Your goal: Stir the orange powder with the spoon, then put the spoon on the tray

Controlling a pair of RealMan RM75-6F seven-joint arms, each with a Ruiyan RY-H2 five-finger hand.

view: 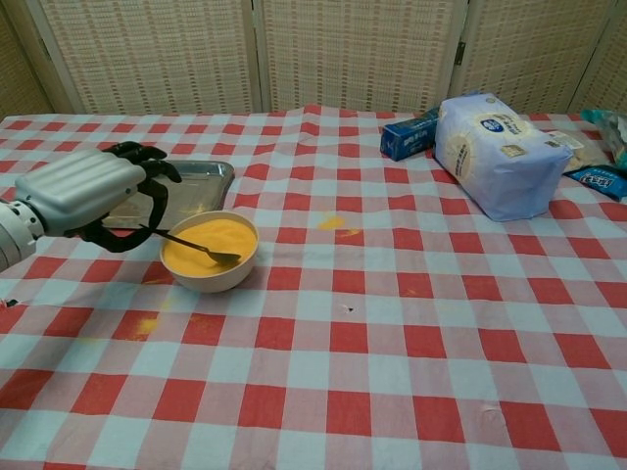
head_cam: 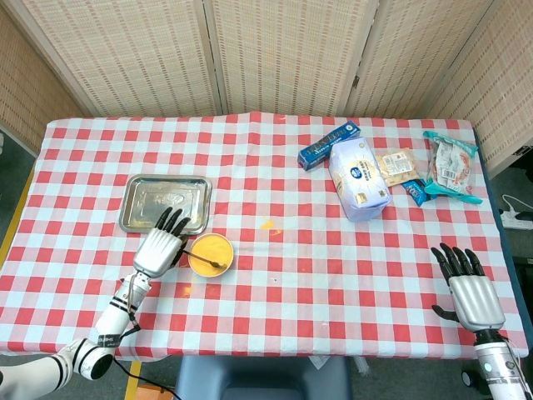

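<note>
In round bowl [view: 209,264] | metal spoon [view: 196,247] | grainy orange powder [view: 206,238] | left robot hand [view: 93,191] grips

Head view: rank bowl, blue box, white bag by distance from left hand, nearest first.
From the left hand:
1. Bowl of orange powder, just beside its fingers.
2. Blue box, far side, right of centre.
3. White bag, slightly farther right.

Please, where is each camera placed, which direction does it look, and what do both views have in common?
Head view: high above, looking down on the whole table; shows left hand and right hand.
Chest view: low at the table's near edge, looking across toward the screens; shows only the left hand.
Shared: left hand holding the spoon in the bowl, beside the tray.
</note>
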